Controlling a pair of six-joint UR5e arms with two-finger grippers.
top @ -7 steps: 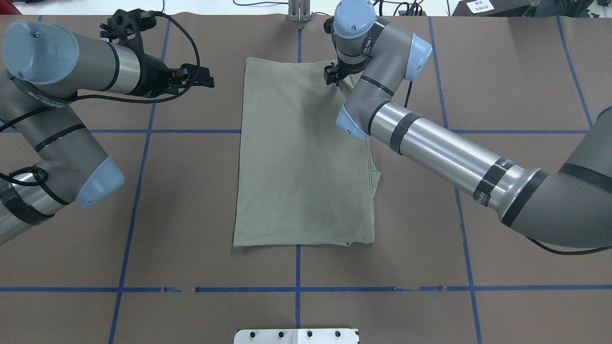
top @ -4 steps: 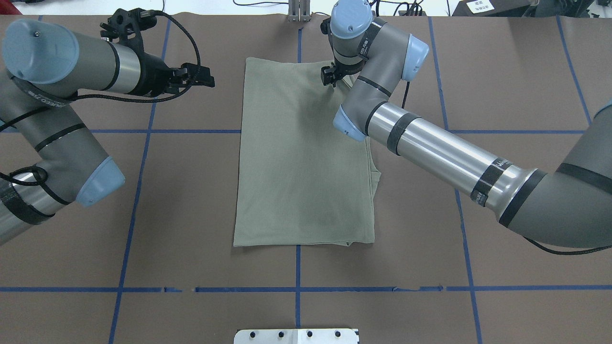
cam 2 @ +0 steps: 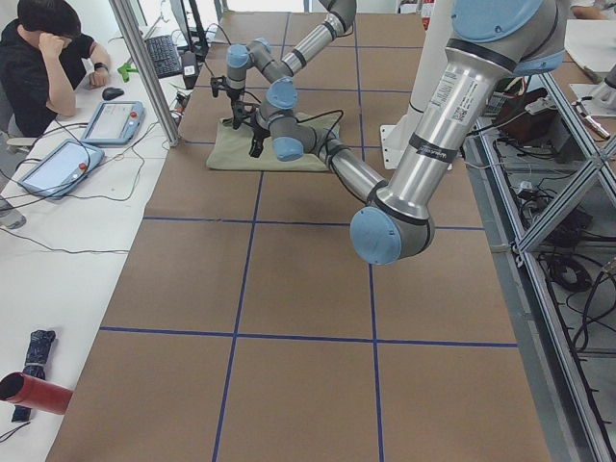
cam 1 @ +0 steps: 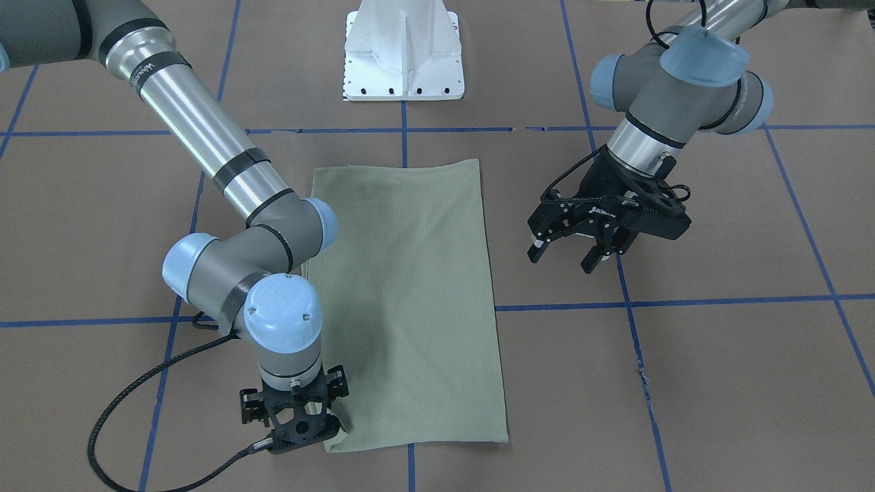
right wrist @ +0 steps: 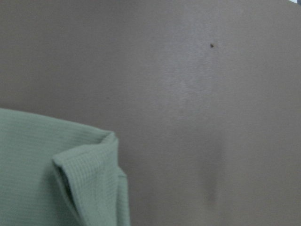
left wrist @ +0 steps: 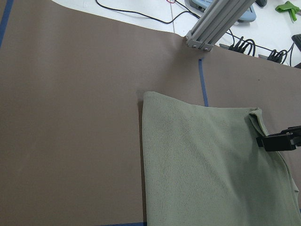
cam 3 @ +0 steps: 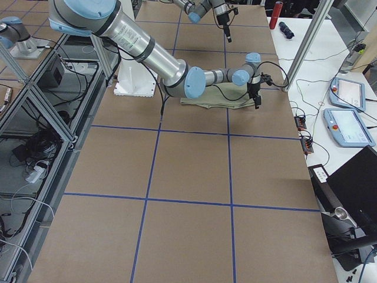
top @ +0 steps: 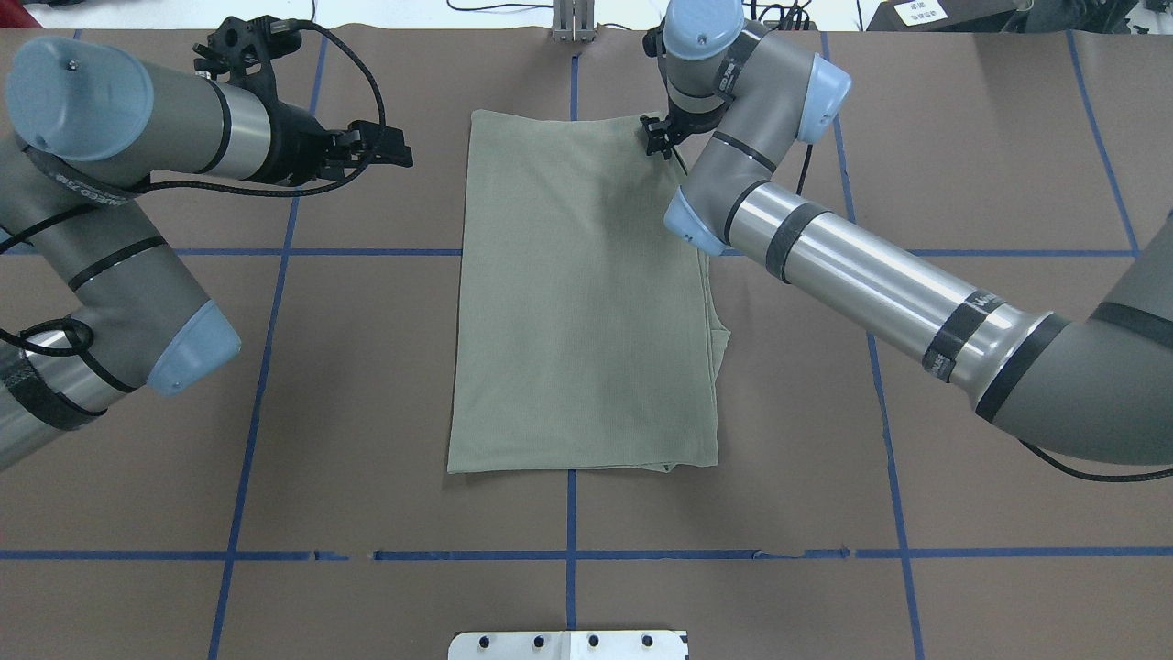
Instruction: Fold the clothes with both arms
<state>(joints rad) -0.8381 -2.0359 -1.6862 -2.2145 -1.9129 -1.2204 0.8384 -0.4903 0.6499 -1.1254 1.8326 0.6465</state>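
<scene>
1. The shirt [top: 577, 302] lies folded into a long sage-green rectangle in the middle of the table [top: 367, 412]; it is flat, and under-layers peek out along its right edge in the overhead view
2. The left gripper [cam 1: 562, 258] hangs over bare table at the right of the front-facing view, clear of the cloth, with its jaws spread wide and nothing between them
3. The right gripper [cam 1: 304, 430] points straight down at the shirt's lower-left end in that same view; its jaws are wide open and do not pinch fabric
4. From the right wrist camera, the corner [right wrist: 89, 179] sits curled over on itself at the lower left of the frame
</scene>
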